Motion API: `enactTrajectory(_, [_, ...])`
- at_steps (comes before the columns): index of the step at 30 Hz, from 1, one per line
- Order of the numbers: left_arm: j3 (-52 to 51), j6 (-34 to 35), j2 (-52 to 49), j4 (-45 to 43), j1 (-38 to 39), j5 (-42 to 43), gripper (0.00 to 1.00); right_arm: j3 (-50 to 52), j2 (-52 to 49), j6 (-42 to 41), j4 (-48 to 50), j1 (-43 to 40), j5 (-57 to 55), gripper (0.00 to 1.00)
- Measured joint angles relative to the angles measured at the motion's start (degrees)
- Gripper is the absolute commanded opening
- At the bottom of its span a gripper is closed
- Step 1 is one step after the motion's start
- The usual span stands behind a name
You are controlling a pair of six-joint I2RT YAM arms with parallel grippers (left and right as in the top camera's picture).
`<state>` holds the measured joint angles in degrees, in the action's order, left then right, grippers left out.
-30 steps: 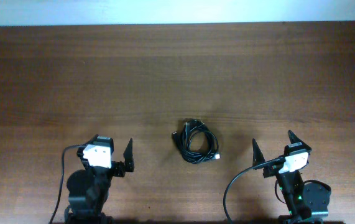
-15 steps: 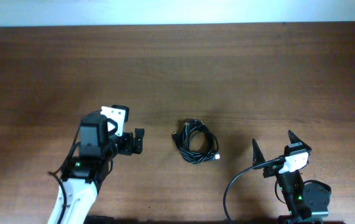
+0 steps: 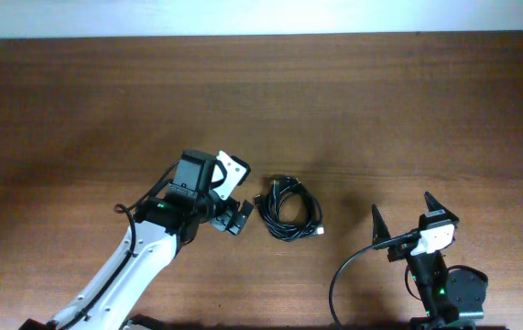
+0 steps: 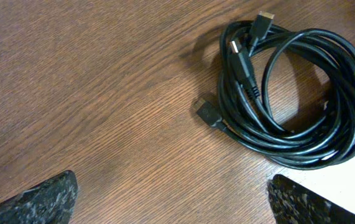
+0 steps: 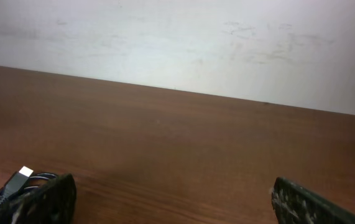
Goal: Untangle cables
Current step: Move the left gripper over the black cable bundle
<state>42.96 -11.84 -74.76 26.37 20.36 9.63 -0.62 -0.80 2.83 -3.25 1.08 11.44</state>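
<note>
While the right gripper [image 3: 401,205] stays parked with jaws apart, the left gripper [image 3: 235,218], jaws also wide apart, has swung in just beside the coiled cables [image 4: 301,155] lying mid-table [image 3: 380,110].

Thin black cables [image 3: 288,209] lie coiled in one bundle mid-table, plugs protruding.

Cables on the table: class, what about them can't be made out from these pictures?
Overhead: cables too small to count strands.
Left wrist: overlapping loops hide which plug belongs to which strand.
Right wrist: little beyond one plug tip shows; a finger of the right gripper hides the rest.
</note>
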Motion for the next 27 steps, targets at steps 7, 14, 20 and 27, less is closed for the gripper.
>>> enactTrajectory(7, [0.8, -2.1, -0.5, 1.3, 0.2, 1.0, 0.99, 0.0, 0.0, 0.0, 0.0, 0.0, 0.0, 0.99])
enactTrajectory(14, [6.4, -2.3, -8.9, 5.5, 0.2, 2.7, 0.99, 0.0, 0.0, 0.0, 0.0, 0.0, 0.0, 0.99])
enactTrajectory(20, [7.8, -5.2, -11.5, 7.5, 0.2, 7.2, 0.99, 0.0, 0.0, 0.0, 0.0, 0.0, 0.0, 0.99])
enactTrajectory(27, [8.4, -7.3, -12.0, 6.7, 0.2, 11.9, 0.99, 0.0, 0.0, 0.0, 0.0, 0.0, 0.0, 0.99])
